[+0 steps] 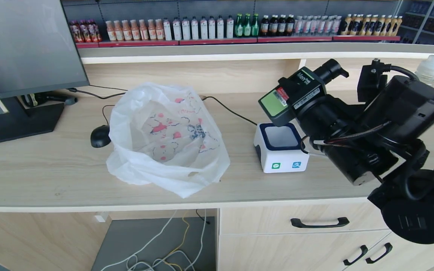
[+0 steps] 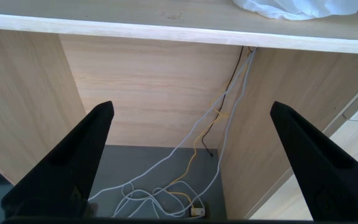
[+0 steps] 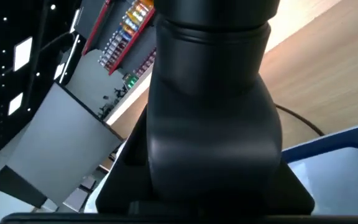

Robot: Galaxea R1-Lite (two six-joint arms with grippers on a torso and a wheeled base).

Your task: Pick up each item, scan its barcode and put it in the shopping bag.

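My right gripper (image 1: 317,113) is shut on a black bottle (image 1: 300,92) with a green and red label. It holds the bottle tilted just above the white, blue-rimmed scanner box (image 1: 280,150) on the counter. In the right wrist view the bottle (image 3: 210,124) sits close up, with the scanner (image 3: 347,155) behind it. The white shopping bag (image 1: 168,139), printed in red and blue, stands open to the left of the scanner. My left gripper (image 2: 191,162) hangs open below the counter's front edge with nothing between its fingers; the bag's underside (image 2: 297,7) shows above it.
A monitor (image 1: 21,45) and a black mouse (image 1: 100,136) stand left of the bag. A clear bottle (image 1: 430,69) is at the far right. Drawers (image 1: 318,222) lie under the counter (image 1: 51,169), and loose cables (image 2: 185,180) hang in the open bay.
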